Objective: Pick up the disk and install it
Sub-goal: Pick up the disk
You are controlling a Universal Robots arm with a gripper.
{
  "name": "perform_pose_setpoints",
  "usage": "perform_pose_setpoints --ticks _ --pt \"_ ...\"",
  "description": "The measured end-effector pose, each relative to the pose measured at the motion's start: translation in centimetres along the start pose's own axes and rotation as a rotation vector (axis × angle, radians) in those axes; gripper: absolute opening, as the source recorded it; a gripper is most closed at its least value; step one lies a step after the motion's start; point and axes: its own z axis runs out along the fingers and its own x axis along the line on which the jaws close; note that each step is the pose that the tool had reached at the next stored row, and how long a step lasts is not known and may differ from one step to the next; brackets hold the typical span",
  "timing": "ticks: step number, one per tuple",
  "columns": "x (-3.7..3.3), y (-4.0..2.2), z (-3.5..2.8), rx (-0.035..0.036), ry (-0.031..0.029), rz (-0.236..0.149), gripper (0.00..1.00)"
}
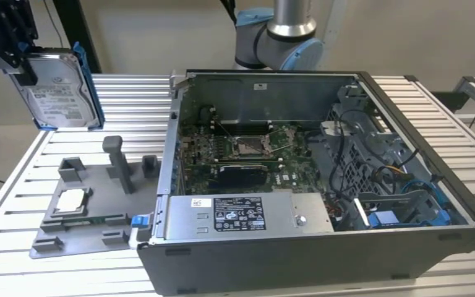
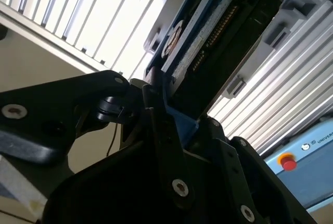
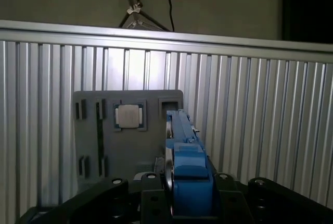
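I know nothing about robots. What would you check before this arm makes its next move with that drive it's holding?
1. The fingers clamped on the disk: ok.
2. Disk hanging clear of the grey tray: ok.
3. Disk in its blue carrier: ok.
4. Lid off the computer case: ok.
5. Free room inside it for the disk: cannot tell.

The disk [image 1: 56, 96] is silver-grey with a white label, its frame [image 1: 89, 83] bright blue; the tool [image 1: 25, 65] is black. The tabletop [image 1: 130, 105] is pale silver with ribbed stripes, the tray [image 1: 89, 238] plain grey, the circuit board [image 1: 192, 158] green
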Motion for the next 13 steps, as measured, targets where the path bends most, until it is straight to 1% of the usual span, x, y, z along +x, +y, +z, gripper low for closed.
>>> perform_pose_setpoints --ticks 8,13 --pt "-0.09 -0.01 -1.31 0.0001 0.0000 0.000 0.00" --pt "-0.15 -0.01 -2.37 0.0001 0.0000 0.000 0.00"
